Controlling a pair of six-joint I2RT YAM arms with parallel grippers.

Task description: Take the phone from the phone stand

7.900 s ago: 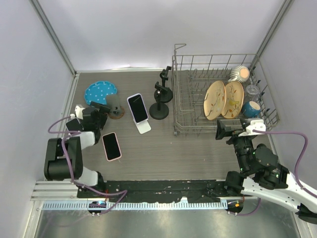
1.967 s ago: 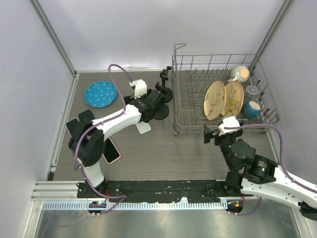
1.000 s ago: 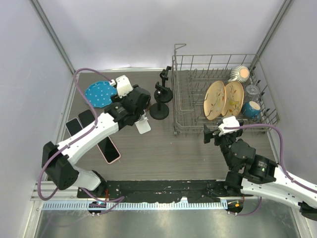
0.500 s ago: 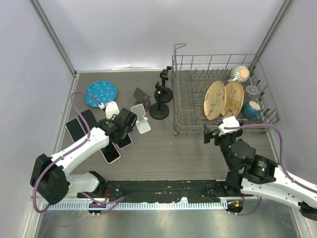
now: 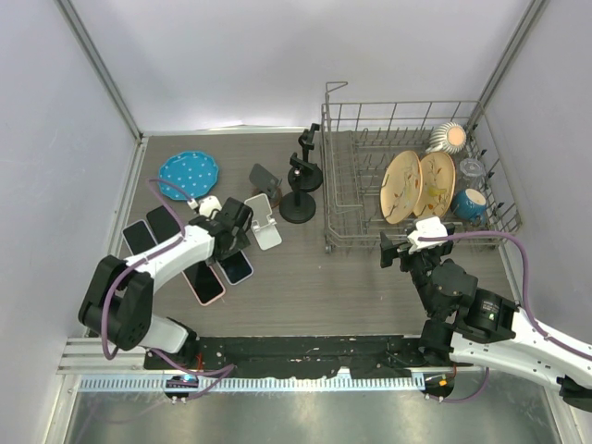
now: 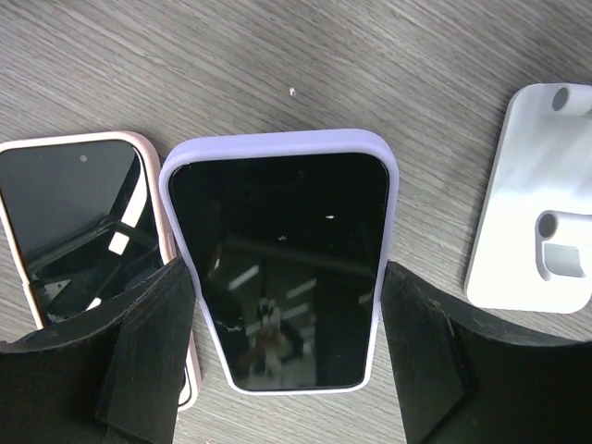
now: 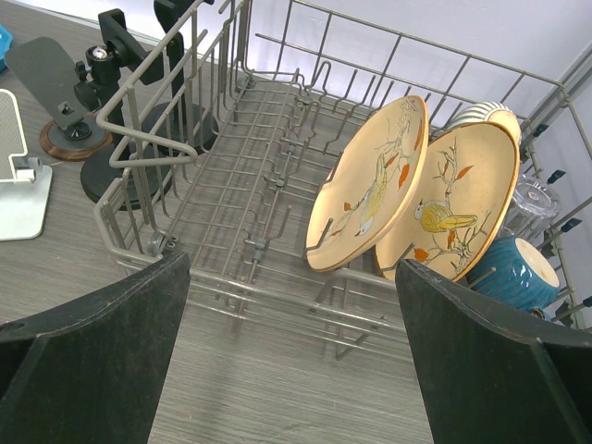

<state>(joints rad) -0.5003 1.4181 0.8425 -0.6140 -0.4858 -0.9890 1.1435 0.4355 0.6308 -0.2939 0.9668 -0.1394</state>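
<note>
The phone, in a lavender case [image 6: 282, 264], is held tilted, screen up, low over the wooden table, also seen in the top view [image 5: 237, 267]. It is right of a pink-cased phone [image 6: 83, 217]. The white phone stand [image 6: 546, 222] stands empty just beside it, also in the top view [image 5: 265, 225]. My left gripper [image 6: 287, 370] is closed on the phone, a finger against either side of the phone's near end; in the top view it [image 5: 233, 242] covers part of the phone. My right gripper [image 7: 291, 370] is open and empty in front of the dish rack.
Two more phones [image 5: 148, 231] lie at the left. A wooden-based stand [image 5: 264, 178] and a black stand [image 5: 298, 190] are behind the white one. A blue dotted plate [image 5: 188, 175] sits at the back left. The wire dish rack [image 5: 407, 185] holds plates and a blue bowl.
My left gripper took the lavender phone off the white stand, is lowering it to the table beside the pink phone and still holds it. The right arm is still.
</note>
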